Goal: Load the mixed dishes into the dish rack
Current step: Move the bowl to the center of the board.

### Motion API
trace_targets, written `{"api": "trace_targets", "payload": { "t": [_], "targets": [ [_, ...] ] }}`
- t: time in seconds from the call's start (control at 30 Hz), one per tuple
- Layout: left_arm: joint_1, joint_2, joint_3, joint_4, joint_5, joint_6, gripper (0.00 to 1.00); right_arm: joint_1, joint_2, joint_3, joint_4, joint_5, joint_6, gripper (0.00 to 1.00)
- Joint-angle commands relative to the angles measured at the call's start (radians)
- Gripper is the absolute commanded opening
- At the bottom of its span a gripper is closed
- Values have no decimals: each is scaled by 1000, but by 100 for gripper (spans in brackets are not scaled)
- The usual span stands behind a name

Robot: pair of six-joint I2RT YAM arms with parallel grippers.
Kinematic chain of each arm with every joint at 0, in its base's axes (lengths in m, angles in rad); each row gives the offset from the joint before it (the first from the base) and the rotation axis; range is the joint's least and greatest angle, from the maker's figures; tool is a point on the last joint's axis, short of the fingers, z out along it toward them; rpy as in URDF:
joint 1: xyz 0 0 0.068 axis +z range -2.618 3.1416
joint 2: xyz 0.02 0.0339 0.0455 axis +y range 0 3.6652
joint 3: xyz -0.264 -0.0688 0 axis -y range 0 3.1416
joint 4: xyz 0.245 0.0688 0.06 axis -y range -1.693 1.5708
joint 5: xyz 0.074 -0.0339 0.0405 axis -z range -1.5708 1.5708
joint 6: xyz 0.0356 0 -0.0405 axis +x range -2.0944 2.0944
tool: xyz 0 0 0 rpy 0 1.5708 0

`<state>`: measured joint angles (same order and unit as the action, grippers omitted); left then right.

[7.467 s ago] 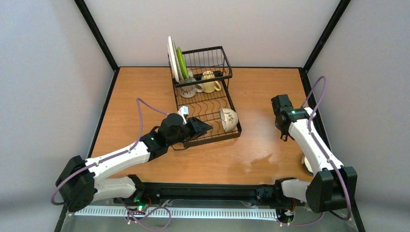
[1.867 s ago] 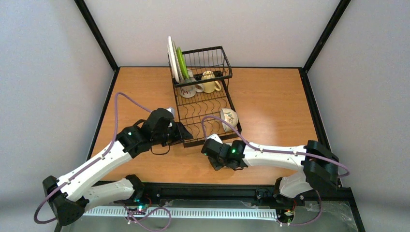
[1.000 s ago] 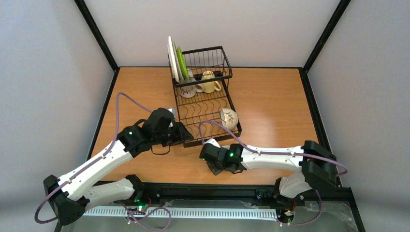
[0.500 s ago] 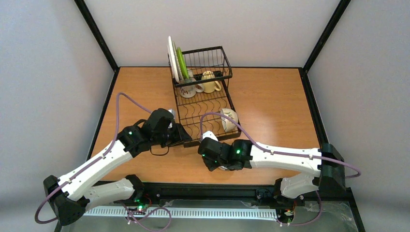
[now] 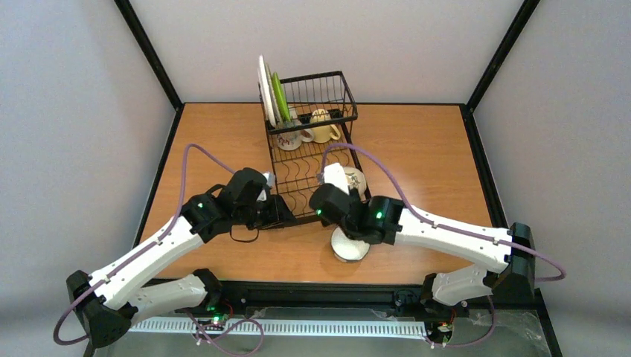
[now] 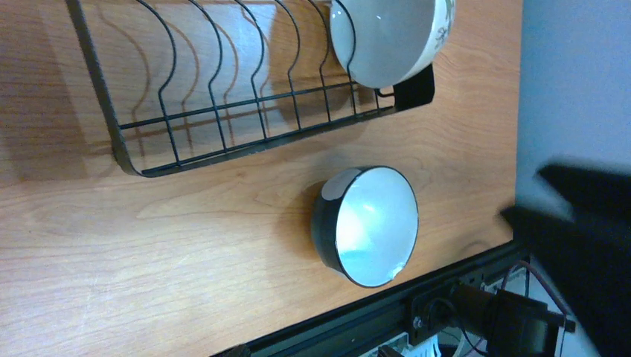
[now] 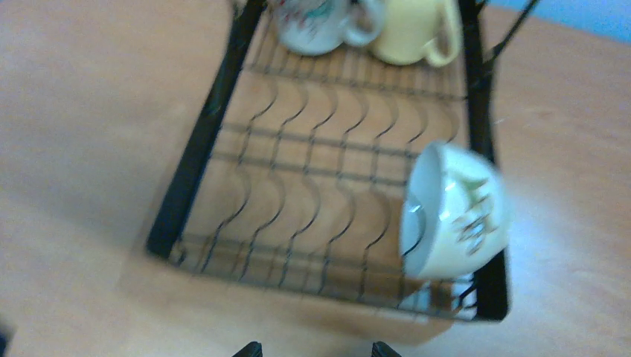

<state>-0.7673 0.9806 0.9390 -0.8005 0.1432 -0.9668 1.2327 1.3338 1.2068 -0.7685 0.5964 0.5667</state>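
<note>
On the wooden table [image 5: 417, 149], a black wire rack [image 5: 316, 160], tall basket end far, flat tray end near. Upright in the basket's left side, a pale plate [image 5: 263, 88] and a green plate [image 5: 278, 97], side by side. At the join of basket and tray, a patterned mug [image 5: 290, 138] beside a yellow mug [image 5: 324, 128]. In the tray's near right corner, a pale patterned bowl [image 7: 454, 216] tipped on its side, mouth toward the left. On the bare table just in front of the rack and apart from it, a second bowl [image 6: 370, 225], dark outside, white inside showing, half under the right arm [image 5: 446, 230] in the overhead view. Left claw [image 5: 277, 213] at the rack's near left corner, spread wide, nothing in it. In its own camera the fingertips just show at the bottom edge; the dark blur at the right edge is the right claw. Right claw [image 7: 312, 348] by the tray's near end, tips well apart, gripping nothing.
</note>
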Motion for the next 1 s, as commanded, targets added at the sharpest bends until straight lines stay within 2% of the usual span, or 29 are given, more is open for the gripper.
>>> {"api": "trace_targets", "payload": {
  "t": [0.0, 0.13, 0.27, 0.37, 0.57, 0.7, 0.97],
  "targets": [
    [5, 7, -9, 34, 67, 56, 96, -145, -39, -42, 211, 98, -139, 84],
    [-12, 63, -5, 105, 88, 67, 95, -298, 2, -65, 394, 40, -247, 85],
    [-66, 189, 53, 172, 72, 94, 96, -472, 62, -55, 490, -5, -274, 86],
    [-110, 312, 118, 198, 50, 126, 96, -598, 69, -62, 528, -38, -246, 86],
    [-186, 545, 283, 192, 25, 183, 96, -834, 50, -79, 501, -123, -131, 86],
    [-225, 659, 389, 174, 27, 210, 96, -914, 57, -96, 490, -164, -110, 86],
    [-270, 831, 526, 149, 51, 226, 100, -988, 44, -169, 502, -189, -80, 86]
  ]
}}
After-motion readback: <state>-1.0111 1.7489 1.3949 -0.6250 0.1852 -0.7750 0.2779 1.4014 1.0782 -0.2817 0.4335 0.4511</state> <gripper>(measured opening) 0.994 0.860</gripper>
